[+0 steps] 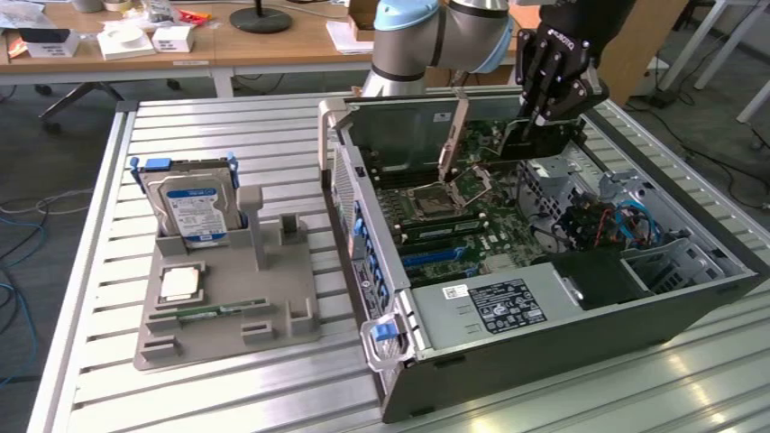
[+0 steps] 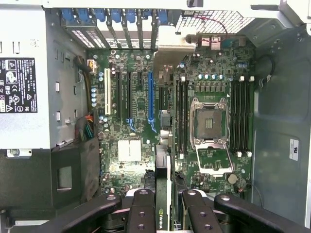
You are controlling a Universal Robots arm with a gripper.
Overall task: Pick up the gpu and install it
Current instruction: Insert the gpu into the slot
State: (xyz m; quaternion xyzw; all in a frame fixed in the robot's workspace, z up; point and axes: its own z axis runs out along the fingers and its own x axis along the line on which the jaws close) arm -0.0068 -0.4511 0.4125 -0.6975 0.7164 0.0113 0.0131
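Overhead, fingers (image 2: 141, 213) were clamped on the gpu (image 1: 531, 142), which hung edge-down above the motherboard (image 2: 136, 97) inside the open case (image 1: 578, 316), near its far wall; case sat toward the counter's (image 1: 216, 126) edge on the exterior view's right.

Surface: we see a pale slatted metal surface (image 1: 216, 126) filling the foreground.
Desks: wooden desks (image 1: 277, 45) run along twelve o'clock, carrying white boxes (image 1: 126, 41) and a round black base (image 1: 261, 20).
Floor: grey floor (image 1: 36, 162) at nine o'clock, with loose cables (image 1: 18, 212).
Light: we find it even, soft.
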